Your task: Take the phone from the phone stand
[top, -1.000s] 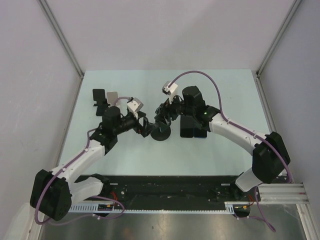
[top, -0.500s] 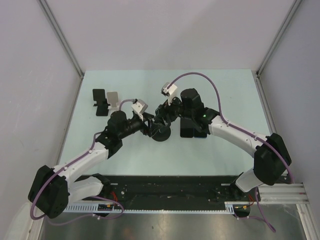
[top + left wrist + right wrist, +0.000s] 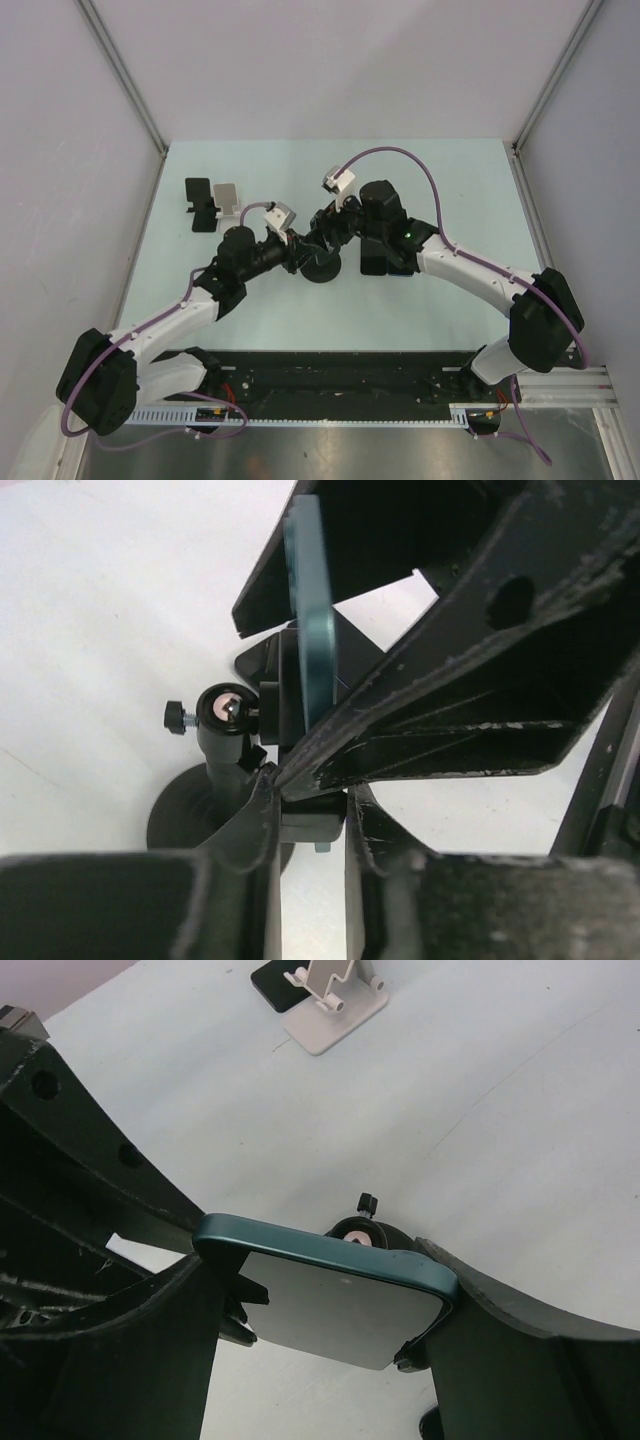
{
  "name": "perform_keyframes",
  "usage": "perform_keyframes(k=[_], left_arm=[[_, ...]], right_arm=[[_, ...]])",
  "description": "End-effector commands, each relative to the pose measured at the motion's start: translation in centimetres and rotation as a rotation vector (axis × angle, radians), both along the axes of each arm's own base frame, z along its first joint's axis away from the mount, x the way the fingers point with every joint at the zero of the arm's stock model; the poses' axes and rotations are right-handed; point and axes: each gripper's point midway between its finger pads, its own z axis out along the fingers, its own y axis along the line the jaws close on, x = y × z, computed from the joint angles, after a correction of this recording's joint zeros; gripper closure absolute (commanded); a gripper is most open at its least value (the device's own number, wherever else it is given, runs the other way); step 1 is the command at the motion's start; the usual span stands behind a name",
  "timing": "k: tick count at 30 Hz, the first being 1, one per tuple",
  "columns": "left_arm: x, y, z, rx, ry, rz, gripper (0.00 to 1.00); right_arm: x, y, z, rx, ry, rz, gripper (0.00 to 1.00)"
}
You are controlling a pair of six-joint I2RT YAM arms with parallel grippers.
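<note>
Phone [image 3: 330, 1310] on phone stand [image 3: 228, 730] mid desk [image 3: 450, 190], hidden by arms from above; right jaws grasping its sides. Left jaws, wide one second ago, now clenched on stand's bracket.

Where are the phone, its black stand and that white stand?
phone [image 3: 335, 1310], right wrist view, its flat face.
black stand [image 3: 228, 712], left wrist view, its ball joint.
white stand [image 3: 338, 1022], right wrist view, its base plate.

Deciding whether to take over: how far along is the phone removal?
Done: both arms are at the phone stand. In hand: the right gripper clamps the phone by its edges; the left gripper pinches the stand's bracket. Left: the phone sits in the stand; lifting it out remains.
</note>
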Motion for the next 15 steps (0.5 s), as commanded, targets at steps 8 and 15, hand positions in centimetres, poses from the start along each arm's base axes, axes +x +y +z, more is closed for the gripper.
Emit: perform_keyframes(k=[8,15], left_arm=[[0.7,1.2,1.4,-0.032,-0.048,-0.003,1.00],[0.0,1.5,2.1,-0.073,-0.020,-0.108,1.00]], right_arm=[[0.1,-1.8,2.9,0.084,-0.023,0.004,1.00],[0.4,-3.3,2.3,0.114,0.014,0.089,1.00]])
